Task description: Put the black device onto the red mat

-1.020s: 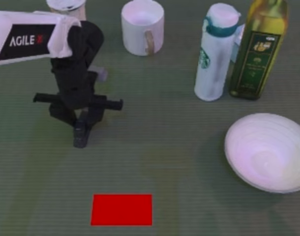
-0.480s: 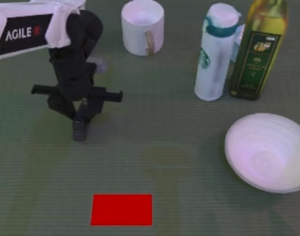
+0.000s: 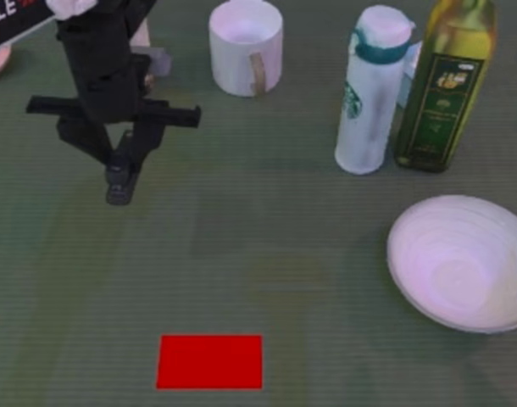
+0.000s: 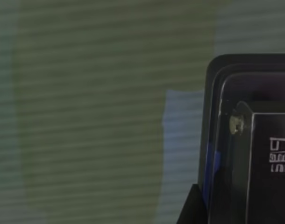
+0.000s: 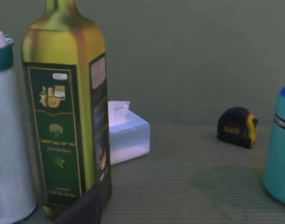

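We see the black device hanging between the fingers of our left gripper at the far left of the surface, its free end pointing toward the near edge in the top view. The fingers are closed on its upper end, so the device is carried by the gripper. The gripper's black body and cross-bar sit directly above it, and the white arm segment leaves the top view at the upper left corner.

The red mat lies flat near the near edge, well apart from the device and somewhat to its right. It is bare.

Behind the gripper, just to its right, stands a white mug with its handle turned toward the near side. Farther right a white bottle with a teal band stands upright, touching or just beside a tall olive oil bottle. A white bowl sits at the right side of the surface, nearer than the bottles.

The left wrist view shows only a close black housing against the green surface. The right wrist view shows the oil bottle close up, a small white tissue box behind it, a black and yellow tape measure farther off, and a teal container at the edge. A dark fingertip of our right gripper is visible at the bottom of that view.
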Robot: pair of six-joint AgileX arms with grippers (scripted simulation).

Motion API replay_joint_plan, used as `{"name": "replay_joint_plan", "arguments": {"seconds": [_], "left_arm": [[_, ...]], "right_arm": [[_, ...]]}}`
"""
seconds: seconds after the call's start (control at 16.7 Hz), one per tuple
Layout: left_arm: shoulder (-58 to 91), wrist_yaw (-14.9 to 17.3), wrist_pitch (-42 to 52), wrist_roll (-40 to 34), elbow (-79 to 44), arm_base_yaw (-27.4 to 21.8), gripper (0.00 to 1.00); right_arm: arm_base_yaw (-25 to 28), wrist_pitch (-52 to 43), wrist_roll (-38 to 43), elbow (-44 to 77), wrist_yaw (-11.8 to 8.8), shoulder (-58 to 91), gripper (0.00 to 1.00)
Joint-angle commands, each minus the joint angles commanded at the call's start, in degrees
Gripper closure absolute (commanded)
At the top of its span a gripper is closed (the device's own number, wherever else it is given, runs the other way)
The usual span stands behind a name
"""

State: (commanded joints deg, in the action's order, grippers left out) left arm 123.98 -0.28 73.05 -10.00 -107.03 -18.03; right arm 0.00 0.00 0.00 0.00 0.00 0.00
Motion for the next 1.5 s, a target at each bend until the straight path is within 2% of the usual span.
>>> {"name": "replay_joint_plan", "arguments": {"seconds": [0.36,0.6,0.78,1.08,1.32,1.5], "left_arm": [[-0.46,-0.49,0.14,-1.67,0.63,-0.77,1.00],[-3.75,-2.52,1.32,-12.49,3.68,-3.19,1.00],[-7.10,-4.22,2.39,-26.89,7.60,-5.88,1.00],[-12.88,-5.71,3.33,-59.06,16.56,-11.72,1.00],[-17.71,-4.93,1.75,-85.35,24.29,-16.75,1.00],[-21.36,-3.49,-0.94,-101.29,29.13,-20.21,1.00]], "right_arm": [[0.00,0.00,0.00,0.00,0.00,0.00,0.00],[0.00,0.00,0.00,0.00,0.00,0.00,0.00],[0.00,0.00,0.00,0.00,0.00,0.00,0.00],[0.00,0.00,0.00,0.00,0.00,0.00,0.00],[0.00,0.00,0.00,0.00,0.00,0.00,0.00],[0.00,0.00,0.00,0.00,0.00,0.00,0.00]]}}
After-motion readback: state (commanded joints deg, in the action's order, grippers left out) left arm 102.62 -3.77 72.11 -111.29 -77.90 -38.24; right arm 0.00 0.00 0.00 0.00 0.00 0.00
